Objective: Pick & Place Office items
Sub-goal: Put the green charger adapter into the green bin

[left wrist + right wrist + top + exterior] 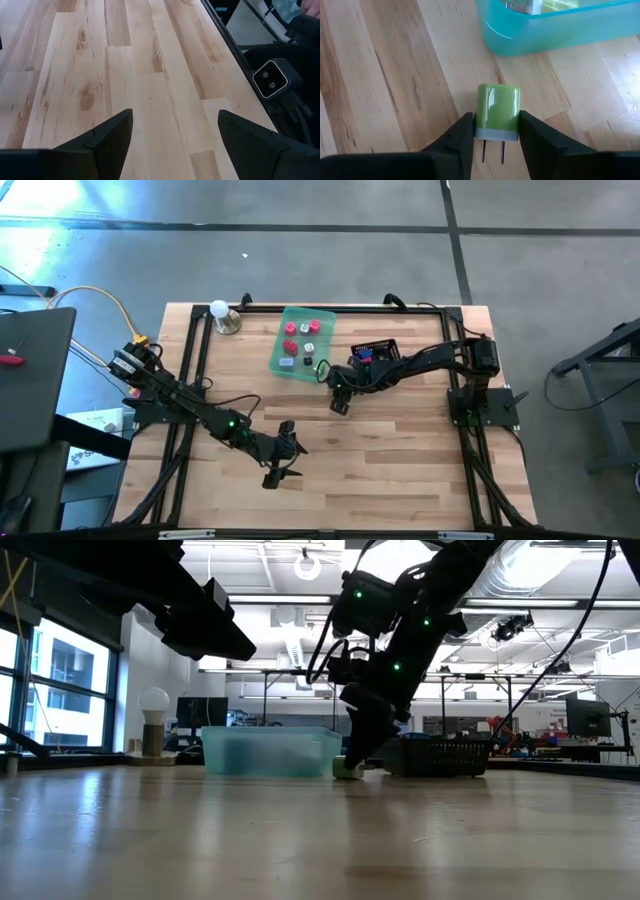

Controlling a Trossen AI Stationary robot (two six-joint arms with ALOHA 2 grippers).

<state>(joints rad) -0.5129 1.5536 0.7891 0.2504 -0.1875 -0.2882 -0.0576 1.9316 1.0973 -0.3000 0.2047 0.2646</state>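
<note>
A small green-and-white office item with two metal prongs (497, 110) lies on the wood table just in front of the translucent green tray (555, 30). My right gripper (496, 137) is down at it, fingers closed on either side; the low view shows it under the gripper (348, 769). Several pink and red pieces (298, 330) lie in the tray (300, 343). My left gripper (283, 452) hangs open over bare wood near the table's middle, nothing between its fingers (175, 135). My right gripper pinches the green-and-white piece between its two fingers (462, 134), one on each side at its white pronged end (495, 133). The fingers slant steeply down from above. The prongs point back toward the gripper. The piece sits on the table (348, 769).
A black mesh basket (375, 352) with small pieces stands right of the tray, close behind my right gripper. A lamp with a white bulb (222, 315) stands at the far left corner. A black frame runs around the table; a small camera (271, 80) sits at its edge.
</note>
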